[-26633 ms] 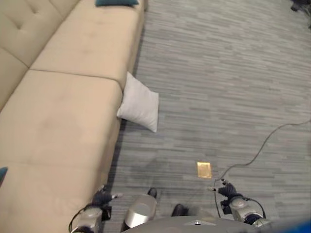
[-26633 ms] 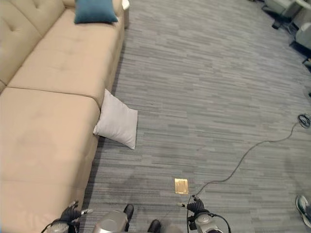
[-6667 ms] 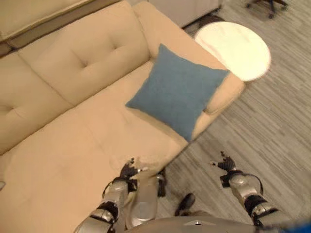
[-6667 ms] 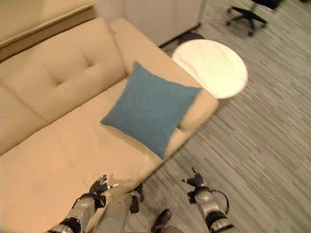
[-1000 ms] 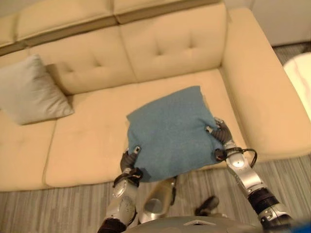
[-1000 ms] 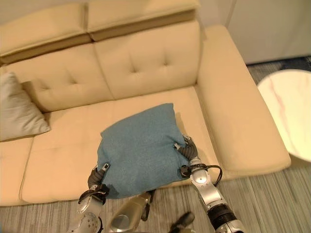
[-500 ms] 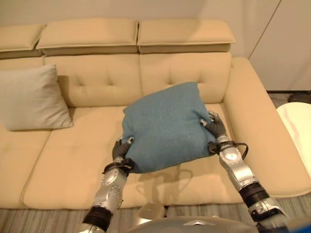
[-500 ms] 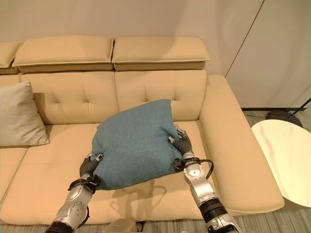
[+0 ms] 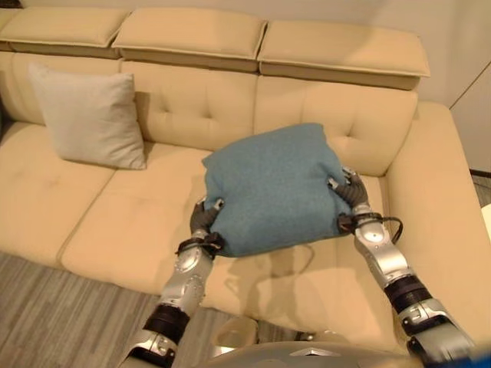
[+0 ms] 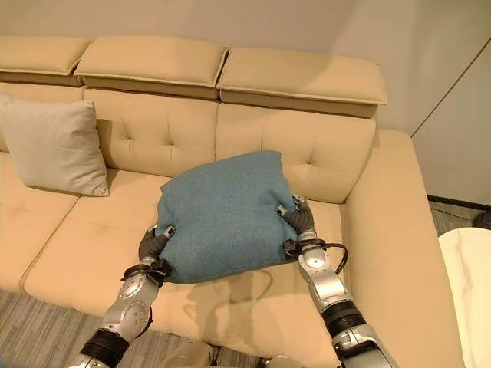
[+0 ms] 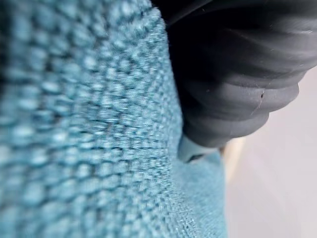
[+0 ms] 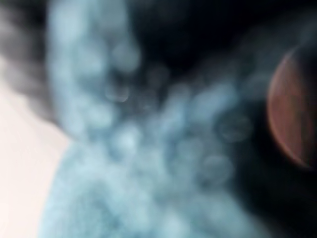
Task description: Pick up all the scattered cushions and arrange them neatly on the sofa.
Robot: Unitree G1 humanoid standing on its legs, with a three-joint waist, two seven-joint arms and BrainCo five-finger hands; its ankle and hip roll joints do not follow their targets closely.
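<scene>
A blue cushion (image 9: pixel 272 188) hangs just above the right-hand seat of the beige sofa (image 9: pixel 123 222), close to the tufted backrest. My left hand (image 9: pixel 201 230) grips its lower left corner, thumb on top and fingers underneath. My right hand (image 9: pixel 349 203) clamps its right edge with curled fingers. In the left wrist view the blue weave (image 11: pixel 84 124) lies right against the hand's dark cover (image 11: pixel 233 74). A pale grey cushion (image 9: pixel 88 115) stands upright against the backrest at the sofa's left.
The sofa's wide right armrest (image 9: pixel 441 199) runs beside my right arm. Grey carpet (image 9: pixel 46 307) shows before the sofa at the lower left. A white round table (image 10: pixel 469 284) sits at the far right edge.
The whole view has shifted, so the pale cushion and sofa sit further right. The blue cushion stays held between both hands, slightly nearer the backrest.
</scene>
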